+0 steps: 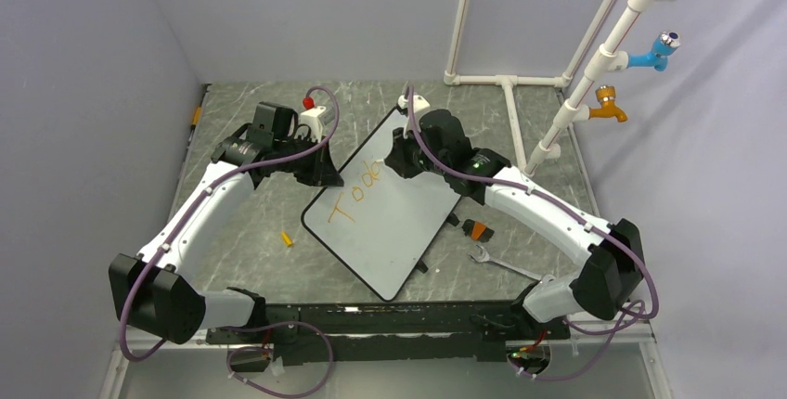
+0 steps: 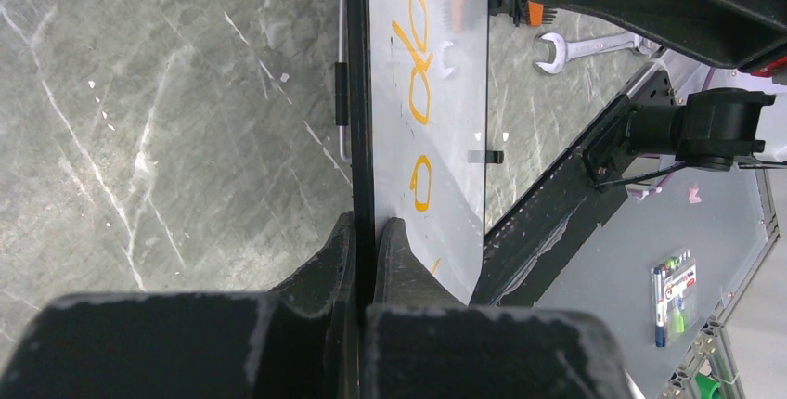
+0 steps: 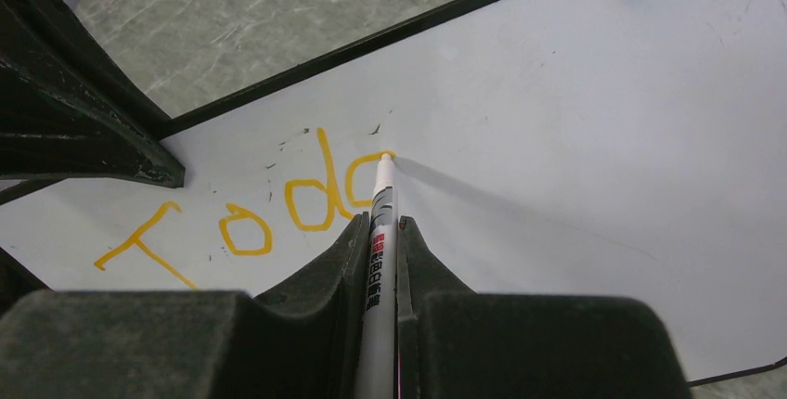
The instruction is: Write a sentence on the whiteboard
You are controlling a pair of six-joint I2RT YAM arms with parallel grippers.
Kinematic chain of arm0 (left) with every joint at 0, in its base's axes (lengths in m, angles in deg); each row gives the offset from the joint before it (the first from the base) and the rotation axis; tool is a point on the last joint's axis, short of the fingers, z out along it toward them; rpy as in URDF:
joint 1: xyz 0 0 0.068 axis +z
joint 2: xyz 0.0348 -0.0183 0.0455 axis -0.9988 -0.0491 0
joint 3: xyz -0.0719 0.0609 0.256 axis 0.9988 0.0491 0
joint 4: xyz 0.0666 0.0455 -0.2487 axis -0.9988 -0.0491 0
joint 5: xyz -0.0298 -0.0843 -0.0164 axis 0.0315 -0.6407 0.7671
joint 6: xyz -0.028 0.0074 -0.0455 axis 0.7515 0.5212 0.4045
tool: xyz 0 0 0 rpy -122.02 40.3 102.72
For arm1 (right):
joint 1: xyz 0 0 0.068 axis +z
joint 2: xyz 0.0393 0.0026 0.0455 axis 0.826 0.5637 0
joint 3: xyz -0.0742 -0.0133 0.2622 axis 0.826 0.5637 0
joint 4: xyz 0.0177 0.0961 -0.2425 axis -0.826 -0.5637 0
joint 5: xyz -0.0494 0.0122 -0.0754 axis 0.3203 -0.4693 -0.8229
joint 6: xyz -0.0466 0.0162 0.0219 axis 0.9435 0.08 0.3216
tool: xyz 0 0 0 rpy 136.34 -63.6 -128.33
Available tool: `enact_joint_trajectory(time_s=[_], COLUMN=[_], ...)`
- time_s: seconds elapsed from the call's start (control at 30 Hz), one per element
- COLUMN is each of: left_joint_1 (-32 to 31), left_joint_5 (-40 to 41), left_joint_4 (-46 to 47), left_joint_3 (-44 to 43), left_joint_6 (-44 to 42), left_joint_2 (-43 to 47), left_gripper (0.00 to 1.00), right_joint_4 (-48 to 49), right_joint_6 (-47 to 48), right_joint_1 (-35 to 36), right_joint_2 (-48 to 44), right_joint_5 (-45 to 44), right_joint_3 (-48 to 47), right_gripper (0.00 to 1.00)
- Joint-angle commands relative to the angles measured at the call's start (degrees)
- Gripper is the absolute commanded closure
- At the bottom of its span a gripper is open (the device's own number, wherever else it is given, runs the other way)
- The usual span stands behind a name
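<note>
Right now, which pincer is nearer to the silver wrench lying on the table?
Right. The right pincer holds a marker over the whiteboard; the left pincer clamps the board edge facing away from the wrench, farther off.

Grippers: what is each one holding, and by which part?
Left gripper is shut on the whiteboard at its black rim; right gripper clamps the marker by its barrel, just behind the tip.

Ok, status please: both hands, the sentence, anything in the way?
Left hand shut on whiteboard edge. Right hand shut on marker, tip on board. Sentence reads "Tod", fourth letter begun. Wrench lies beside the board, clear of it.
</note>
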Motion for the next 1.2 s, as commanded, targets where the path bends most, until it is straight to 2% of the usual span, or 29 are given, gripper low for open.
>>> enact_joint_trajectory(time_s=[0.0,0.47,0.83,1.17], left_joint_1=[-0.1,-0.1,-0.1,-0.1], left_joint_5=[7.3,8.4,8.5,8.4], left_joint_4=[2.6,2.3,2.4,2.4], left_joint_3=[-0.5,-0.6,-0.5,-0.6], left_joint_6=[-5.9,-6.0,-6.0,-6.0], left_joint_2=[0.9,0.7,0.8,0.8], left_gripper=[1.00,1.00,1.00,1.00], right_joint_4=[1.2,2.2,2.1,0.0], right_joint_6=[0.9,-0.4,-0.7,1.0], right_joint_1=[-0.1,-0.1,-0.1,-0.2], right_joint_2=[0.6,-1.1,-2.6,-2.8], right_joint_5=[-0.3,2.2,1.0,-2.9], right_joint_3=[-2.9,2.4,6.1,5.0], right_gripper=[1.00,1.00,1.00,1.00])
